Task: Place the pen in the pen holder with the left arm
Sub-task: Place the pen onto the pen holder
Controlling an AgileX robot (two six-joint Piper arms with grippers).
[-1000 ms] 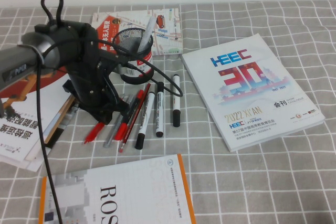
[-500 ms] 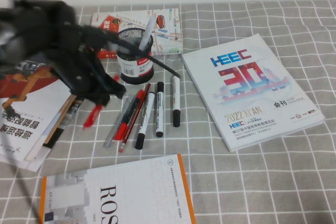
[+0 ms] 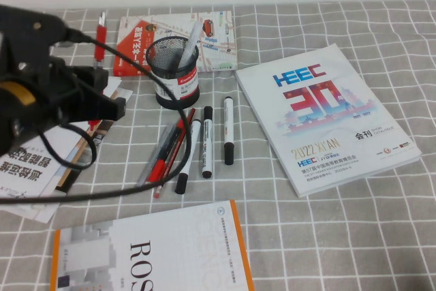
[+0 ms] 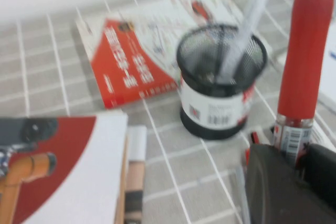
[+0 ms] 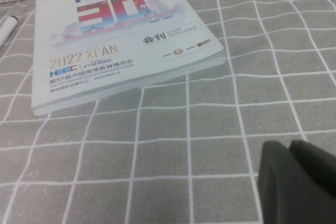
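– Lifted clear of the table since a moment earlier is the red pen with a clear, labelled barrel section; it was hanging low beside the loose pens then, and now it is carried high at the robot's left by the black left arm (image 3: 41,93). How is it held?

– It is clamped in the left gripper (image 4: 286,163), whose jaws are closed on the lower, labelled part of the barrel. In the left wrist view the pen (image 4: 304,61) is seen standing nearly upright, with a silver end pointing away from the gripper.

– And where is the black wire-mesh pen holder (image 3: 175,73) from there?

– It is found toward the robot's right of the pen, well apart from it, standing upright on the grey checked tablecloth (image 3: 381,236). Its open mouth (image 4: 220,51) is seen from above and from the side, so the pen is judged to be not yet over it.

– So what is required for the next move?

– A sideways carry to the right is judged to be needed, with the long axis kept vertical, before any lowering. One white pen (image 3: 189,44) is already leaned inside the holder, so the free side of the rim should be aimed at.

– And the right gripper (image 5: 296,182)?

– It is parked low over the cloth, near the white exhibition catalogue (image 5: 121,40), far from the holder. The left arm is clearly the nearer one.
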